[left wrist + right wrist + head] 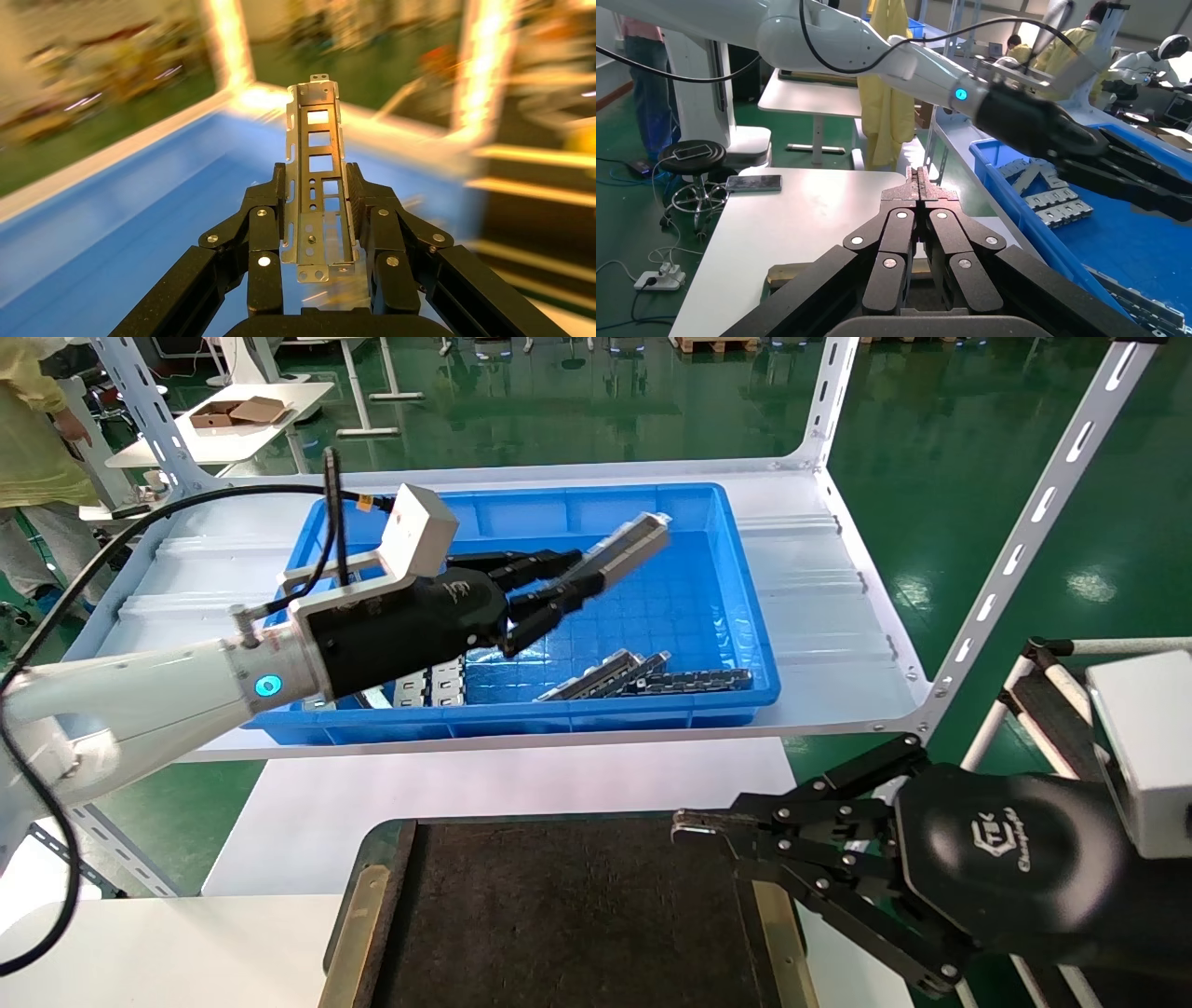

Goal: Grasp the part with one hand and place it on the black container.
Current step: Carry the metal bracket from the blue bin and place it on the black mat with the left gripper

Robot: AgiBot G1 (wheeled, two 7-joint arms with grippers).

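My left gripper (pixel 563 587) is shut on the part (pixel 622 550), a long grey metal channel with rectangular cutouts, and holds it up in the air over the blue bin (pixel 726 607). In the left wrist view the part (pixel 315 151) runs out between the two fingers (pixel 266 210). The black container (pixel 568 915), a flat felt-like tray with brass-coloured strips, lies at the near edge of the table below. My right gripper (pixel 694 828) is shut and empty, parked at the container's right side; it also shows in the right wrist view (pixel 919 184).
More grey slotted plates (pixel 436 684), channel bars (pixel 605 674) and a dark chain-like strip (pixel 694 681) lie in the bin's near part. The bin sits on a white shelf (pixel 819 617) with slotted uprights (pixel 1034 523). A white table (pixel 186 943) surrounds the container.
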